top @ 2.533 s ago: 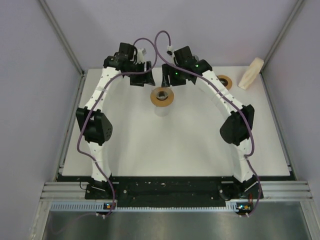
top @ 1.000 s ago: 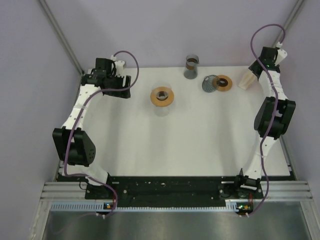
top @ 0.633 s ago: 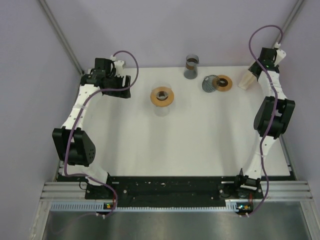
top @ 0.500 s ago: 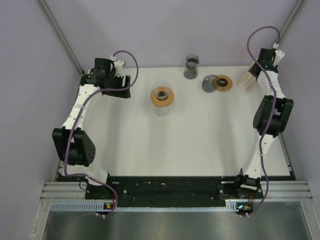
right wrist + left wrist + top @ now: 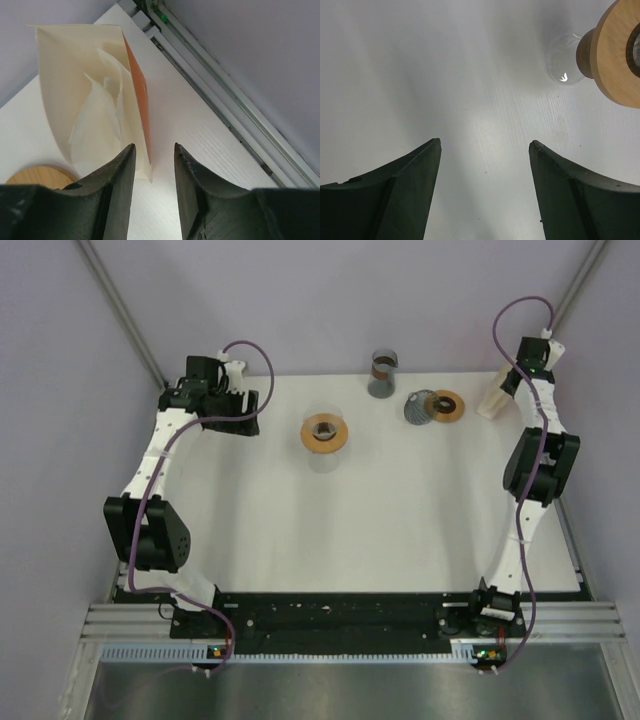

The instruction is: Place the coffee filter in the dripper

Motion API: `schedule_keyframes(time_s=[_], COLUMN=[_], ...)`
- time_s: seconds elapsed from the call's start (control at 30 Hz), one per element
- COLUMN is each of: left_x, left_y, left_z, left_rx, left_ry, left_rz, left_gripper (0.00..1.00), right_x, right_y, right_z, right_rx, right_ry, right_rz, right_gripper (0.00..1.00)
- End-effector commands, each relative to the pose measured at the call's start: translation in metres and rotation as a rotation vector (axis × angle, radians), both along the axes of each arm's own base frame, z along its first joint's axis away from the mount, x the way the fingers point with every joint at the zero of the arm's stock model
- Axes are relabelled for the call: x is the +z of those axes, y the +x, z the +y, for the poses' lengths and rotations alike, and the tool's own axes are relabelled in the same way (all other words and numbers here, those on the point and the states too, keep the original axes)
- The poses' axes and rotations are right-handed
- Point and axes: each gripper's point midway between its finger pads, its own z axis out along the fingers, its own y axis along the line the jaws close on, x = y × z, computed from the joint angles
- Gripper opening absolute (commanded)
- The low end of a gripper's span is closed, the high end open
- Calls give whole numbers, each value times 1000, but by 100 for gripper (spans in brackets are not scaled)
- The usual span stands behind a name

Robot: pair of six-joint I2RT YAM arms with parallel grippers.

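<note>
A cream paper coffee filter pack (image 5: pixel 493 400) stands at the table's far right corner. In the right wrist view the coffee filter pack (image 5: pixel 85 90) shows loose white papers inside and an orange side edge. My right gripper (image 5: pixel 508 386) is right at it. The right gripper (image 5: pixel 154 146) is open, its jaws fairly narrow, and the pack's lower corner reaches between the tips without being pinched. The dripper (image 5: pixel 325 432), a wooden ring on clear glass, stands at the middle back. It shows at the top right as the dripper (image 5: pixel 615 50). My left gripper (image 5: pixel 240 412) is open and empty at the far left, the same left gripper (image 5: pixel 485 141) over bare table.
A grey mesh cone (image 5: pixel 419 407) lies beside a small wooden ring (image 5: pixel 448 405) at the back right. A dark glass cup (image 5: pixel 383 373) stands at the back edge. The metal frame rail (image 5: pixel 225 105) runs just right of the pack.
Both arms have left the middle by the dripper and swung outward. In the last second the right wrist crept toward the back corner and its jaws narrowed; the left arm held still.
</note>
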Motion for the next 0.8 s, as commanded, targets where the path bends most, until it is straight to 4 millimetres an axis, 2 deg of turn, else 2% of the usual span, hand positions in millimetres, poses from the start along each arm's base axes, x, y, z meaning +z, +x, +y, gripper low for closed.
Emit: schedule_keyframes(time_s=[0.0, 0.13, 0.27, 0.37, 0.47, 0.6, 0.77], left_x=[24, 25, 25, 26, 26, 28, 31], left_y=[5, 6, 7, 7, 6, 3, -2], left_z=[1, 2, 3, 4, 5, 6, 5], left_rx=[-9, -9, -4, 0, 1, -3, -20], left_ry=[-16, -23, -23, -21, -18, -20, -28], left_rz=[-71, -69, -67, -69, -68, -69, -66], left_gripper=[77, 77, 77, 77, 77, 77, 77], right_x=[9, 0, -4, 3, 27, 77, 134], right_y=[2, 8, 9, 3, -6, -21, -56], right_z=[-16, -13, -12, -14, -17, -11, 3], right_rx=[-7, 38, 62, 57, 48, 93, 155], right_ry=[8, 22, 23, 2, -39, -89, -183], right_rz=[-23, -14, -3, 3, -11, -80, -141], right_gripper=[34, 24, 0, 0, 0, 0, 0])
